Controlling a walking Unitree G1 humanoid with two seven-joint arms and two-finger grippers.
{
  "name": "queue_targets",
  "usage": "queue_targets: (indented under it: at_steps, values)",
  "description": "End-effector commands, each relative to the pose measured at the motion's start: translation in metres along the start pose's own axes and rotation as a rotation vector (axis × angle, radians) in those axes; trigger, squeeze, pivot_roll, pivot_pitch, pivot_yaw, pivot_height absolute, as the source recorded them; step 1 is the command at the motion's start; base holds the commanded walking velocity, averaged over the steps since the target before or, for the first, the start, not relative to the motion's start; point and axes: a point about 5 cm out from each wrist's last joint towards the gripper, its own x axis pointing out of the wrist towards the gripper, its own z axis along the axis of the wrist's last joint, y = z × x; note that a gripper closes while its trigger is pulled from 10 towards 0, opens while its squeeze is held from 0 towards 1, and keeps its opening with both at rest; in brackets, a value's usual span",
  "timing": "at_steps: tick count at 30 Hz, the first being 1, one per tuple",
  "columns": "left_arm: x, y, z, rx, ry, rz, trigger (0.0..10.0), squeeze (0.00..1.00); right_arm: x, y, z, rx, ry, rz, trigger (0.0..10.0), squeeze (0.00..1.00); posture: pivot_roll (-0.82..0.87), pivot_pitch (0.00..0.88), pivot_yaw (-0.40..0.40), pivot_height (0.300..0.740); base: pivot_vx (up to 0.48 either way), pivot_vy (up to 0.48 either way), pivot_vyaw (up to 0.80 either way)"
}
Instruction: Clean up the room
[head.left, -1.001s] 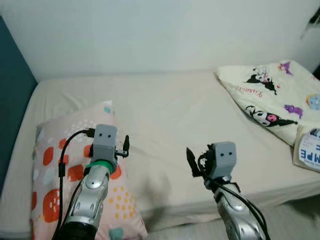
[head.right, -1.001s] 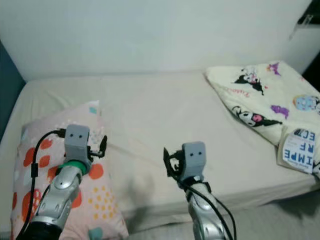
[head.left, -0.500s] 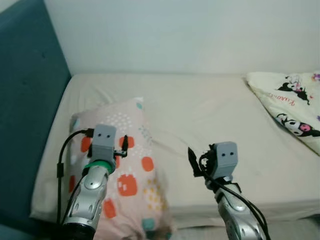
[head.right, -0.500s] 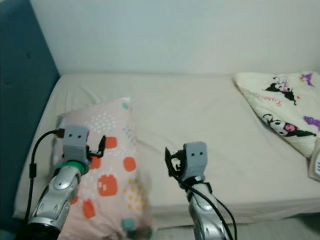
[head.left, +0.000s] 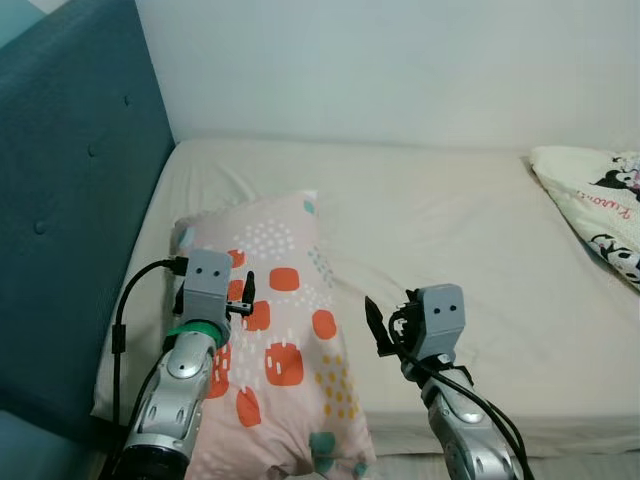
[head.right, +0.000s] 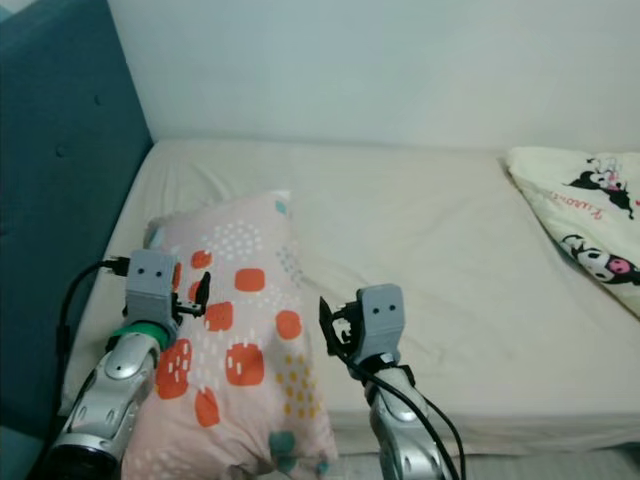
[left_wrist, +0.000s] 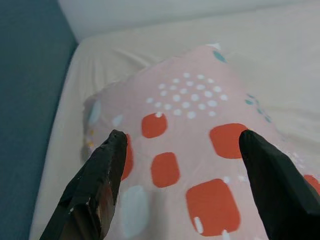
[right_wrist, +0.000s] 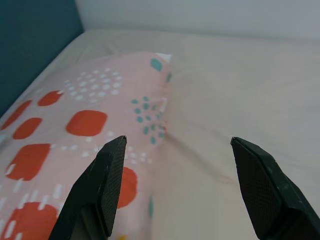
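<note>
Bed (head.left: 450, 230) with a beige sheet runs along a white wall; teal padded headboard (head.left: 70, 200) on the robot's left. Pink pillow (head.left: 280, 350) with orange squares and white dots lies on the bed's left part, near the headboard, reaching the front edge. Cream cartoon-print blanket (head.left: 600, 210) at the far right; its pink lettering too small to read. Left hand (left_wrist: 180, 165) hovers above the pillow, fingers wide apart, empty. Right hand (right_wrist: 175, 170) hovers over the pillow's right edge and sheet, wide apart, empty.
</note>
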Motion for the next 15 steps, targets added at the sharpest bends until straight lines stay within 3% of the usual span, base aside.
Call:
queue_targets:
  at_steps: [1, 5, 9, 15]
  values:
    - [-0.005, 0.000, -0.012, 0.000, 0.050, -0.016, 10.0, 0.00, -0.004, -0.001, -0.005, -0.001, 0.017, -0.008, 10.0, 0.00, -0.10, 0.081, 0.066, 0.717, 0.000, 0.000, 0.00]
    - [-0.011, 0.001, -0.020, 0.059, 0.046, -0.078, 10.0, 0.00, -0.005, 0.002, -0.007, 0.003, 0.023, 0.000, 10.0, 0.00, -0.10, 0.088, 0.067, 0.717, 0.000, 0.000, 0.00]
    - [-0.020, 0.007, -0.019, 0.147, -0.031, -0.135, 10.0, 0.00, -0.008, 0.002, -0.011, 0.011, 0.030, -0.022, 10.0, 0.00, -0.09, 0.092, 0.070, 0.707, 0.000, 0.000, 0.00]
    - [-0.025, 0.012, -0.019, 0.150, -0.046, -0.114, 10.0, 0.00, -0.008, 0.002, -0.011, 0.014, 0.027, -0.025, 10.0, 0.00, -0.09, 0.093, 0.074, 0.692, 0.000, 0.000, 0.00]
